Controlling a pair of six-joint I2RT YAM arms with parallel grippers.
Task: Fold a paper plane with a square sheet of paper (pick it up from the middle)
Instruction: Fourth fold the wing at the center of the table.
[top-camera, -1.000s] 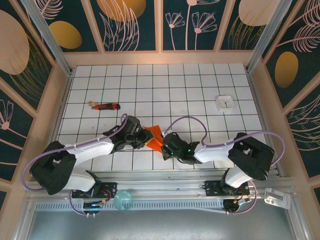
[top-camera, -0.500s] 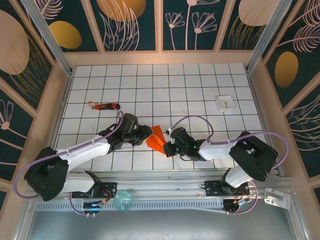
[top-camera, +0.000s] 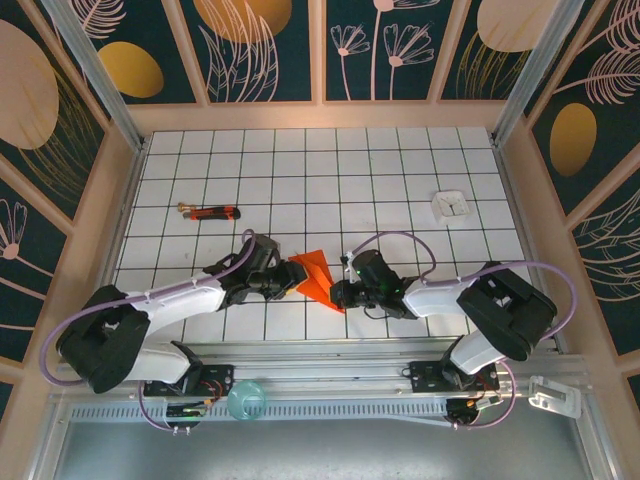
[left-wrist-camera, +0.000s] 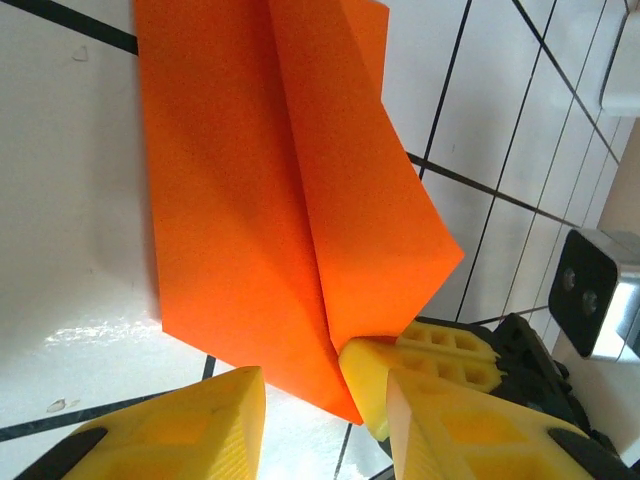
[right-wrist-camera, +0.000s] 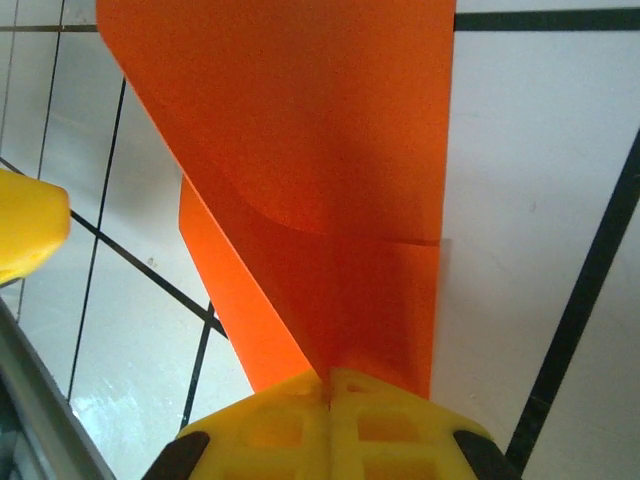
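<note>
Half-folded paper (top-camera: 313, 273) lies on the table (top-camera: 400, 180) near its front edge. The right fingers (right-wrist-camera: 385, 415) clench one end; the left fingers (left-wrist-camera: 190, 425) stand released, paper tip beside one. Risk: lone pinch lets paper pivot, tear, or creases spring open.

White grid-tiled table (top-camera: 330, 160) gleaming under bright light, boxed in by dark teal walls (top-camera: 400, 70) with gold-and-pink floral prints

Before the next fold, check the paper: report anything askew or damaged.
The paper looks slightly off: one flap bows up instead of lying flat, just ahead of where the right gripper pinches it. No tears show.
</note>
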